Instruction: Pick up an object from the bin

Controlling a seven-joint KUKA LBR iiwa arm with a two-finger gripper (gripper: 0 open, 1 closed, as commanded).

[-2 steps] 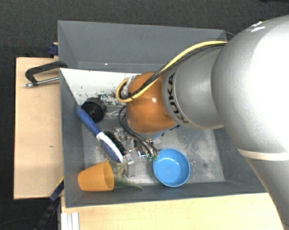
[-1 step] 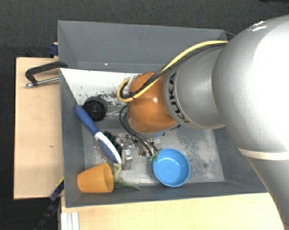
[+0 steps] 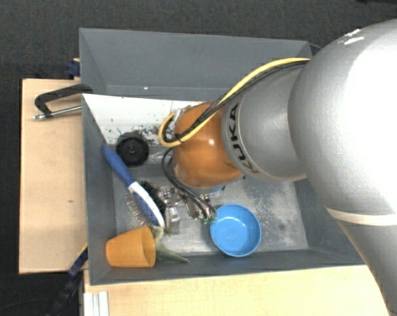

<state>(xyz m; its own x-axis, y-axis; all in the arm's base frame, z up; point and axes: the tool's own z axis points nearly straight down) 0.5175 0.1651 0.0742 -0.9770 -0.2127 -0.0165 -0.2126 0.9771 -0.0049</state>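
Inside the grey bin, far left of the blue bowl and level with it, an orange cup lies on its side near the front wall, mouth toward the bowl. A thin green sliver lies on the floor between cup and bowl. Left of the bowl and further back, a black disc lies flat near the rear of the floor. From just beside the disc a brush with a blue handle runs slantwise toward the bowl, its white bristled head ending above the cup. The tool is down at floor level just left of the bowl, between the brush head and the bowl's rim. The brush head is the thing closest on its left, just beside it; whether they touch I cannot tell. Whether the tool is released or clenched cannot be told either – its metal parts are a dark tangle under the orange cover. The cover hangs behind and left of the bowl, with a yellow cable looping from it back along the arm. The bowl stands upright on the front part of the floor, its left rim close against the tool. Right of the bowl there is bare floor up to the right wall, partly under the arm's broad grey body; just behind the bowl a blue thing shows partly from under the orange cover.
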